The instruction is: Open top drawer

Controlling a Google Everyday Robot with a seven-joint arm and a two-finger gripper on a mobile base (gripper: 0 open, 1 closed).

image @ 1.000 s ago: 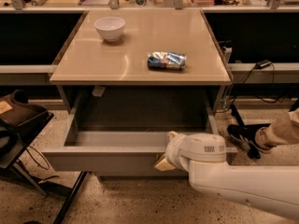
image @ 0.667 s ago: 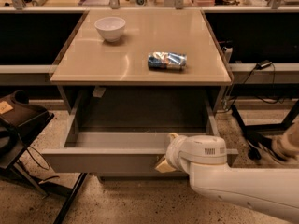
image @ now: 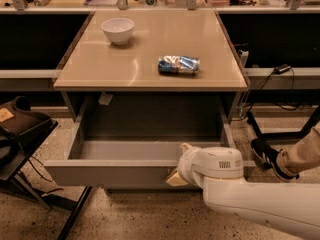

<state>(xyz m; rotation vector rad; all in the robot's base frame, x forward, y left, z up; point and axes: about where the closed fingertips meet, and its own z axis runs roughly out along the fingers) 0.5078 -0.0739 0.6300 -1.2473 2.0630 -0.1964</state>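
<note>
At the lip of the open top drawer point(image: 100, 173) sits the pincer point(image: 181, 163).

The robot's single arm point(image: 260, 206), a thick, smooth white plastic limb, comes in from the lower right corner and runs left and slightly upward. It ends in a rounded white wrist housing point(image: 215, 166) with a small dark grille on top. Beyond it, the pale tan gripper point(image: 180, 163) sits at the upper front edge of the wide grey top drawer point(image: 110, 173), right of centre.
</note>
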